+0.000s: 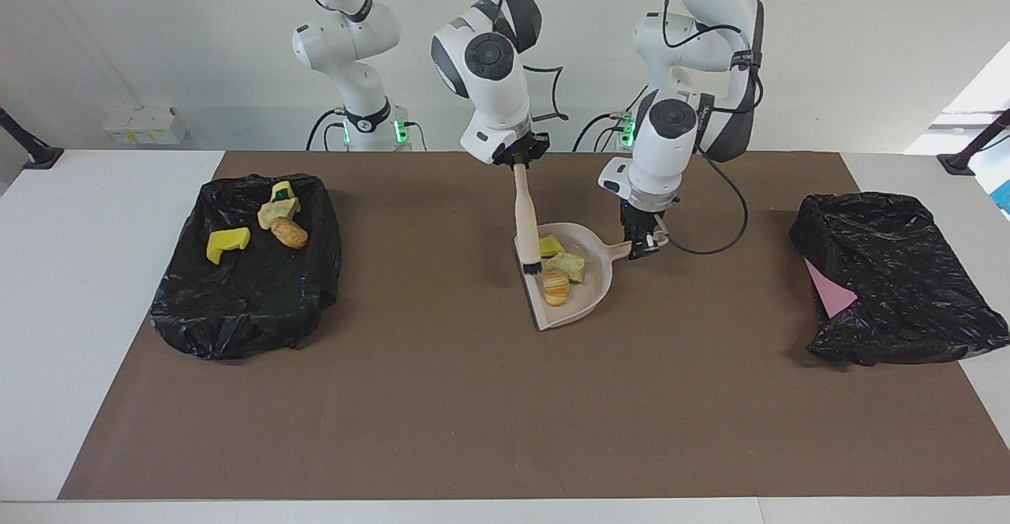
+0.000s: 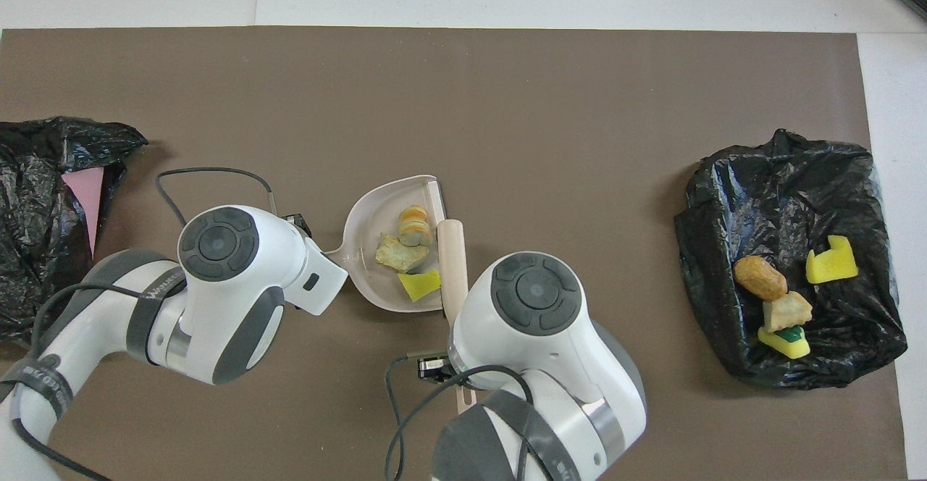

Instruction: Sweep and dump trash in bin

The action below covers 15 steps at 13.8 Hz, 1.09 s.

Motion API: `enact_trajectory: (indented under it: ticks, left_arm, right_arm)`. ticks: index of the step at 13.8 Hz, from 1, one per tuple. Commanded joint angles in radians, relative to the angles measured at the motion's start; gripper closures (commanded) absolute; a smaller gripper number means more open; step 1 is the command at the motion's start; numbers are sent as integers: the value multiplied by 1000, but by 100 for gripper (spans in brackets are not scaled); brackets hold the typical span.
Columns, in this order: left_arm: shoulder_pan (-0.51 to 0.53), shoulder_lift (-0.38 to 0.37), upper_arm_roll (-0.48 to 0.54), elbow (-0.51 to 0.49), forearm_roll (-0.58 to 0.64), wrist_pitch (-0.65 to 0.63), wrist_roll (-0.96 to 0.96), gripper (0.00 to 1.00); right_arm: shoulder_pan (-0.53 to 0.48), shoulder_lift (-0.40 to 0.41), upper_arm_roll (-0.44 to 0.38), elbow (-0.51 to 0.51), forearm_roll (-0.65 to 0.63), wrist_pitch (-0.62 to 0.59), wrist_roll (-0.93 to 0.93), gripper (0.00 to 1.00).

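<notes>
Dustpan loaded at mid-worktop, four pieces already in the black-lined bin.

Facing view: the beige dustpan holds three pieces of trash: a yellow sponge chunk, a pale tan lump and an orange-striped lump. The right tool is clamped on the brush, its dark bristles at the pan's edge beside the pieces; the left tool grips the pan's handle. The bin at the right arm's end holds four pieces. Overhead view: both arms' wrists hide their tools and the pan's handle; a second black bag, cut off at the frame's edge, shows a pink sheet.
</notes>
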Motion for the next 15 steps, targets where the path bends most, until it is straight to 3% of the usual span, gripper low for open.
enact_trajectory:
  ticks: [1,5,10,15]
  left_arm:
    - [61,-2,-4,37,-43,-14,89,100]
    - [147,-5,-3,92,-75,-83,209,100]
    - [271,0,5,209,-128,-178,402,100]
    - [426,26,9,327,-154,-283,618,100]
  right_arm:
    - [42,-118,1,-154,-24,41,39,100]
    - [141,-212,2,-283,-24,108,144,100]
    - [247,-201,4,-374,-24,217,204,100]
    - [312,-118,2,-379,-24,317,279,100]
